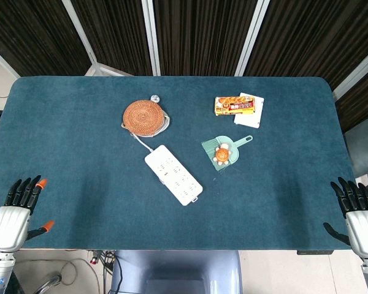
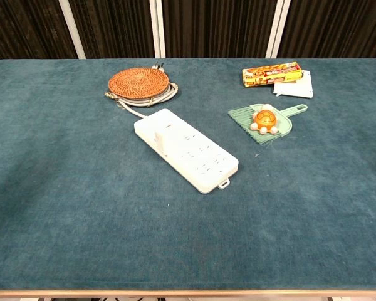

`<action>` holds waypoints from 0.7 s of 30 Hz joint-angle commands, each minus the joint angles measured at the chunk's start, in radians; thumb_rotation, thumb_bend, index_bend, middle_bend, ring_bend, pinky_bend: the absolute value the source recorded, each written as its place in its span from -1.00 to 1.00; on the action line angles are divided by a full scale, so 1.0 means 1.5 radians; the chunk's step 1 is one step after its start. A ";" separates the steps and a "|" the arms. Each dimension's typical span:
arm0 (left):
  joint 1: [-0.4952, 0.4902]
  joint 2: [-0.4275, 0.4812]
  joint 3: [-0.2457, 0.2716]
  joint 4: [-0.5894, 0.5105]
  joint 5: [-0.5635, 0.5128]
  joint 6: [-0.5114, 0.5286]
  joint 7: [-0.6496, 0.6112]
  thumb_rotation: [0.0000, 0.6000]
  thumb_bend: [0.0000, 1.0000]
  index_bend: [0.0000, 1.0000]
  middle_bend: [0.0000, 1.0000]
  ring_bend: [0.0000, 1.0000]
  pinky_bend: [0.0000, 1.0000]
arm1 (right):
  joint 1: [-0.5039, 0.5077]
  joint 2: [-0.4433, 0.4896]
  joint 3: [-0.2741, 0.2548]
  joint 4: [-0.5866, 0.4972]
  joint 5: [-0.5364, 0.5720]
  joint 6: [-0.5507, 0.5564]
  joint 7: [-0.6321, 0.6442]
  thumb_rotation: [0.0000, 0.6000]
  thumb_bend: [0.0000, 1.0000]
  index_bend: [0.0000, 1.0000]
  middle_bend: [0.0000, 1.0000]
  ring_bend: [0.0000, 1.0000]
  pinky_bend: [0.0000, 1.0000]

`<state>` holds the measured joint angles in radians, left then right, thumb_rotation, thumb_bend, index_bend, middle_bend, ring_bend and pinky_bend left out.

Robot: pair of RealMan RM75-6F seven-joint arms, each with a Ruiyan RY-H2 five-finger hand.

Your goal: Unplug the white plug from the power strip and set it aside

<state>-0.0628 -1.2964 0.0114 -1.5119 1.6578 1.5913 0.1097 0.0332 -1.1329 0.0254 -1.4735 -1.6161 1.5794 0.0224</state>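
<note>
White plastic power strip (image 2: 186, 149), lying diagonally at mid-table on the teal cloth-covered table (image 1: 80, 122), its cord running back to a coil under a woven rattan mat (image 1: 144, 117). White plug (image 2: 161, 139) stood upright in a socket near the cord end of the strip; seated, not yet pulled. Task judged not begun: extraction and setting aside both remained.

Left hand (image 1: 15, 211), at the near left table edge, fingers apart and extended, holding nothing. Right hand (image 1: 357, 215), at the near right edge, fingers likewise spread and empty. Neither hand appeared in the chest view. The plug sat well apart from both sets of fingers, roughly between them and farther up the table, somewhat nearer the left hand's side.

Other items: small green dustpan (image 2: 272, 116) carrying an orange toy (image 2: 265, 120), right of the strip; yellow snack box (image 1: 234, 105) resting on a white card (image 1: 249, 110), farther back.
</note>
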 commanded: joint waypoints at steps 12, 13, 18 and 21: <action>-0.002 -0.002 0.003 -0.003 0.005 -0.004 0.004 1.00 -1.00 -1.00 -1.00 -1.00 -1.00 | 0.004 -0.001 -0.005 -0.005 -0.015 -0.001 -0.004 1.00 -0.51 -1.00 -1.00 -1.00 -1.00; -0.003 -0.003 0.003 -0.004 0.007 -0.004 0.006 1.00 -1.00 -1.00 -1.00 -1.00 -1.00 | 0.006 -0.001 -0.006 -0.005 -0.021 0.000 -0.003 1.00 -0.51 -1.00 -1.00 -1.00 -1.00; -0.007 -0.007 0.004 -0.014 0.012 -0.011 0.025 1.00 -1.00 -1.00 -1.00 -1.00 -1.00 | 0.024 -0.003 -0.013 -0.009 -0.066 0.001 0.013 1.00 -0.51 -1.00 -1.00 -1.00 -1.00; -0.015 -0.008 0.000 -0.025 0.014 -0.019 0.039 1.00 -1.00 -1.00 -1.00 -1.00 -1.00 | 0.041 -0.007 -0.014 -0.011 -0.097 -0.004 0.000 1.00 -0.51 -1.00 -1.00 -1.00 -1.00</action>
<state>-0.0800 -1.3076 0.0148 -1.5421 1.6778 1.5694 0.1591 0.0773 -1.1394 0.0072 -1.4869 -1.7365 1.5786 0.0326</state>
